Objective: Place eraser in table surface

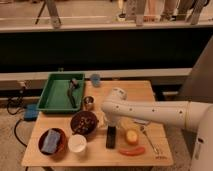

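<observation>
The gripper (111, 124) points down at the far end of the black eraser (110, 139); whether it grips the bar cannot be told. The eraser lies flat on the wooden table surface (142, 94), between a white cup (77, 143) and a yellow round piece (131, 136).

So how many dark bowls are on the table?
2: a front-left bowl holding a blue sponge, and a mid-table bowl beside the end effector, which points down at the eraser. None seems hidden.
</observation>
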You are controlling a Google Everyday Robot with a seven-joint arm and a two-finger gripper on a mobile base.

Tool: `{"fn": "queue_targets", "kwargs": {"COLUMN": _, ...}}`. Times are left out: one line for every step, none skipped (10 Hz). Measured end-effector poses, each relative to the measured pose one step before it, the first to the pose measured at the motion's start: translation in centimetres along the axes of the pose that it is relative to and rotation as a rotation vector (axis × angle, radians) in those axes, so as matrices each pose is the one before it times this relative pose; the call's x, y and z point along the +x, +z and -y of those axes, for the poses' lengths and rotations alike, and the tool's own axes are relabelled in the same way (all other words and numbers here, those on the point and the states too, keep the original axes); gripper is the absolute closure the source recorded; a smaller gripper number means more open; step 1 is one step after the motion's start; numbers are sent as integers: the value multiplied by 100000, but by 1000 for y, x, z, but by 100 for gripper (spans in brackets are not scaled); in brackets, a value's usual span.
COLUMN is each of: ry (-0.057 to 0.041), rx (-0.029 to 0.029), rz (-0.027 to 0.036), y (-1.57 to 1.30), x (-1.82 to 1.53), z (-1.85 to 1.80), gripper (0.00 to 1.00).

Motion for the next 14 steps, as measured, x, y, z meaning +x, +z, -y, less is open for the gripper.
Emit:
{"fn": "queue_targets", "kwargs": {"ry": 552, "rx": 123, "rz": 919, "y": 317, "x": 119, "z": -106, "gripper": 20}}
{"fn": "queue_targets", "kwargs": {"ry": 489, "rx": 291, "rz": 562, "y": 109, "x": 91, "z": -123, "gripper": 20}}
{"fn": "queue_targets", "kwargs": {"ry": 347, "rx": 302, "rz": 471, "y": 94, "x": 61, "z": -84, "gripper": 21}}
{"fn": "queue_targets", "kwargs": {"ry": 566, "rx": 469, "rz": 838, "y": 172, "x": 90, "z": -170, "gripper": 29}}
{"fn": "queue_targets", "kwargs": {"ry": 121, "rx": 144, "rz": 560, "y": 108, "x": 51, "z": -74, "gripper": 32}}
{"fn": "queue_targets", "kwargs": {"ry": -196, "rx": -185, "rz": 782, "y": 170, "x": -1, "z": -67, "gripper": 32}}
{"fn": "queue_targets", "kwargs": {"ry": -524, "rx": -179, "rz": 597, "y": 147, "x": 3, "z": 109, "gripper": 33}}
{"fn": "queue_targets", "kwargs": {"ry": -872, "rx": -407, "rz": 816, "y": 185, "x": 3, "z": 255, "gripper": 41}}
{"fn": "queue_targets", "kwargs": {"ry": -345, "rx": -365, "rz": 544, "y": 117, "x": -3, "z": 42, "gripper": 45}}
{"fn": "queue_targets", "kwargs": {"ry": -238, "rx": -331, "rz": 407, "y": 79, "x": -6, "z": 2, "gripper": 46}}
{"fn": "queue_targets", "kwargs": {"ry": -314, "rx": -270, "rz": 426, "y": 57, "x": -15, "z": 49, "gripper": 47}}
{"fn": "queue_targets", "kwargs": {"ry": -264, "rx": -95, "rz": 213, "y": 50, "x": 6, "z": 76, "gripper": 52}}
{"fn": "queue_targets", "kwargs": {"ry": -233, "rx": -95, "rz": 273, "y": 41, "x": -20, "z": 95, "gripper": 60}}
{"fn": "queue_targets", "kwargs": {"ry": -90, "rx": -168, "rz": 199, "y": 10, "x": 3, "z": 16, "gripper": 66}}
